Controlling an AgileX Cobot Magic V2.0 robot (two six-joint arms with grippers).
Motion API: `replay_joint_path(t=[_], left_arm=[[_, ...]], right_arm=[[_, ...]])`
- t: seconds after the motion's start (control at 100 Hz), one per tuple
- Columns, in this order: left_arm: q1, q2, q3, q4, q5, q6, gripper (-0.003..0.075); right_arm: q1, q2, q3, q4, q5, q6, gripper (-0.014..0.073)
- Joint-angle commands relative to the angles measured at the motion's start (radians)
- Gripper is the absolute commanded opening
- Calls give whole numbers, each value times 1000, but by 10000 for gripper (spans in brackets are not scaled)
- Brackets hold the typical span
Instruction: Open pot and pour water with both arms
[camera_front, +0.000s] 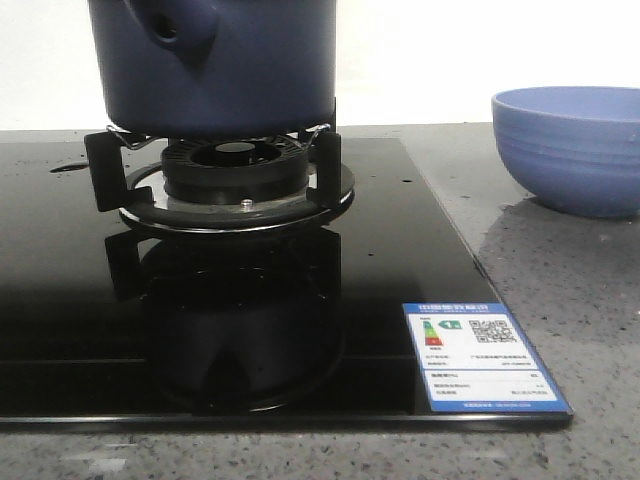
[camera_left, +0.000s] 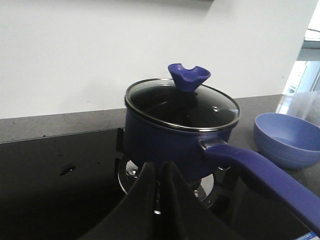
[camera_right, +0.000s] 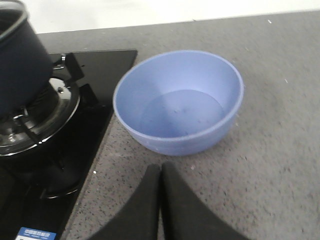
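Closest in, both end effectors, left (camera_left: 159, 187) and right (camera_right: 160, 192), have fingers pressed together, holding nothing. One pot (camera_left: 175, 137) sits on the single burner (camera_front: 238, 180), its glass lid (camera_left: 182, 105) on. One bowl (camera_right: 180, 102) stands just beside the hob on the desk (camera_right: 280, 150). Risk: the small knob (camera_left: 188, 78) slipping, or water spilling past the bowl.

We see a kitchen: a black glass gas hob (camera_front: 420, 250) with a burner (camera_front: 235, 170) sits in a speckled grey countertop (camera_right: 260, 165), an energy label (camera_front: 480, 365) on its corner.
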Motion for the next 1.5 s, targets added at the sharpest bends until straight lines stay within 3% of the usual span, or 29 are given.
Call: replay_joint_path(t=[0.0,0.13,0.18,0.26,0.31,0.57,0.76,1.01,1.17,1.49], left_arm=[[-37,58,-53,-17,-68,13,47],[-61,135,-70,-26,-120,22,212],[-71,165,-77,-30,-137,48,292],[-82,211,-93,-68,-156,90,417],[-92,244,-107,-118,-162,141,448],[-146,496,-212,-500,-192,593,438],[-146,717,-352,-666,-177,776,442],[-146,934,-544,-721,-62,826,536],[-146,1009,-617,-721,27,826,536],[-148,1045,-631,-715,28,835,536]], right_arm=[[24,36,-63,-3,-52,-42,76],[37,59,-73,-3,-70,-42,331],[37,63,-73,-3,-78,-42,393],[37,63,-73,-3,-91,-42,407],[37,63,-73,-3,-102,-42,407],[37,63,-73,-3,-131,-42,407],[37,63,-73,-3,-131,-42,407],[37,63,-73,-3,-131,-42,407],[37,63,-73,-3,-131,-42,407],[37,63,-73,-1,-126,-42,407]])
